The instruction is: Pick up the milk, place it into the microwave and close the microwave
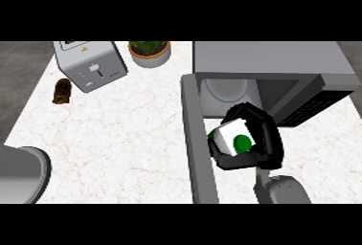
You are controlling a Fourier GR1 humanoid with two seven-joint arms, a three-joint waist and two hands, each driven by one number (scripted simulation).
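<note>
Milk (232,137): gripped in curled fingers of right hand (260,143), at mouth of open microwave (272,62); door (198,143) swung out left. Turntable plate (228,90) inside. Bare counter (120,139) leftward.

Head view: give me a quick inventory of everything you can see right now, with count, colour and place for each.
Milk carton: one, white with green markings, held in front of the microwave's opening.
Microwave: one, grey, upper right of the counter, interior exposed.
Microwave door: one, grey, swung open toward the view's lower edge.
Toaster: one, silver, upper left.
Potted plant: one, green leaves in a light grey pot with an orange-brown rim, top centre.
Brown object: one, left of the toaster; cannot tell what it is.
Counter: one, white marbled.
Right robot hand: one, black, curled round the milk carton.
Round, rimmed object: one, grey, lower left edge.
</note>
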